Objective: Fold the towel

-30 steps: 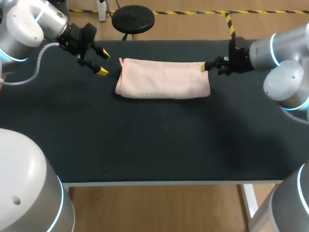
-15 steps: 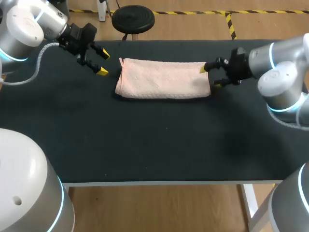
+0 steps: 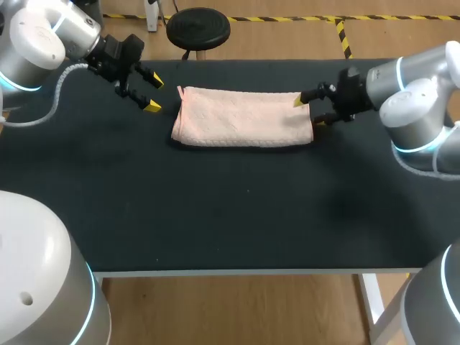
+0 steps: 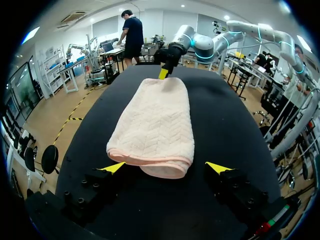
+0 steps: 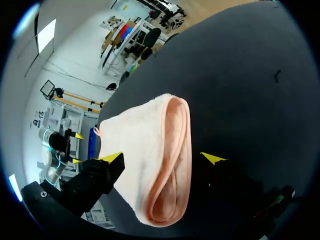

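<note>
Over on the left of the black table [image 3: 215, 215], the left gripper [image 3: 154, 94] hangs just off the short end of the pink towel [image 3: 244, 118]. Its fingers are spread wide and there's nothing in them. Its wrist view shows that end right ahead of the gap between the yellow tips, not touched.

The towel lies flat across the far middle of the table. It looks doubled over lengthwise already, so the step in hand is probably the end-to-end fold.

At the right end, the right gripper [image 3: 307, 113] straddles the towel's short edge, fingers apart, one tip over the cloth and the other just beside it on the table. It isn't pinching yet.

To do this well, it should probably drop low enough to catch both layers, not just the top one. Then close firmly, lift only a little and carry the end straight across so the edges line up. The left one pinning its end would likely stop the cloth dragging.
</note>
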Robot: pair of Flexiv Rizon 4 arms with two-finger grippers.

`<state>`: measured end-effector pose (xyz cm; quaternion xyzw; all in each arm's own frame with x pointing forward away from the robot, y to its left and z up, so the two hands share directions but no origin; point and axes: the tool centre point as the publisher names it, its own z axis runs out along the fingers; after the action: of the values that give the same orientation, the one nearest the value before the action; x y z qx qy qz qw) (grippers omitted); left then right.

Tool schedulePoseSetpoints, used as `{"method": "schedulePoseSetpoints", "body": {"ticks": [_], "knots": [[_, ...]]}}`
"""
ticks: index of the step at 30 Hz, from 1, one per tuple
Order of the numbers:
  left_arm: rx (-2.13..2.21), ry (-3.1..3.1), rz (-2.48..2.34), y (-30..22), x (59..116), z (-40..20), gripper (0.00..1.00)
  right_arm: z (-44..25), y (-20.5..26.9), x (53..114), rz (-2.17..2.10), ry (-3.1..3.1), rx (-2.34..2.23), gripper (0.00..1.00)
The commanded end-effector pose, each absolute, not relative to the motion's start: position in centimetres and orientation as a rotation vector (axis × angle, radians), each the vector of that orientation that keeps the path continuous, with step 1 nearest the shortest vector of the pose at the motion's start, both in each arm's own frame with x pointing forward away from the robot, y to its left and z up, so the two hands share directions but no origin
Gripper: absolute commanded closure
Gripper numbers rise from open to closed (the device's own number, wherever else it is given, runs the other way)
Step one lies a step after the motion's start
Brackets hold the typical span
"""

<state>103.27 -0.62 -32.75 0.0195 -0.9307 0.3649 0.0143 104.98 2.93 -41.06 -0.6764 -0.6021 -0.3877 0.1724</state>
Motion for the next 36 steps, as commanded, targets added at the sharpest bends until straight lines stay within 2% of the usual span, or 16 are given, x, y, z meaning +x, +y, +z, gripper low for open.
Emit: {"method": "schedulePoseSetpoints", "body": {"ticks": [1, 25, 26, 28, 36], "knots": [[0.059, -2.899, 1.139, -0.6, 103.2, -32.8, 0.00, -41.6, 3.2, 105.7, -1.092, -1.714, -1.908, 0.00], [0.059, -2.899, 1.139, -0.6, 103.2, -32.8, 0.00, -41.9, 5.7, 106.4, -1.071, -1.730, -1.883, 0.00], [0.059, -2.899, 1.139, -0.6, 103.2, -32.8, 0.00, -41.9, 5.7, 106.4, -1.071, -1.732, -1.892, 0.38], [0.059, -2.899, 1.139, -0.6, 103.2, -32.8, 0.00, -41.8, 5.7, 106.4, -1.065, -1.737, -1.908, 1.00], [0.059, -2.899, 1.139, -0.6, 103.2, -32.8, 0.00, -40.9, 6.9, 106.1, -1.061, -1.750, -1.979, 1.00]]}}
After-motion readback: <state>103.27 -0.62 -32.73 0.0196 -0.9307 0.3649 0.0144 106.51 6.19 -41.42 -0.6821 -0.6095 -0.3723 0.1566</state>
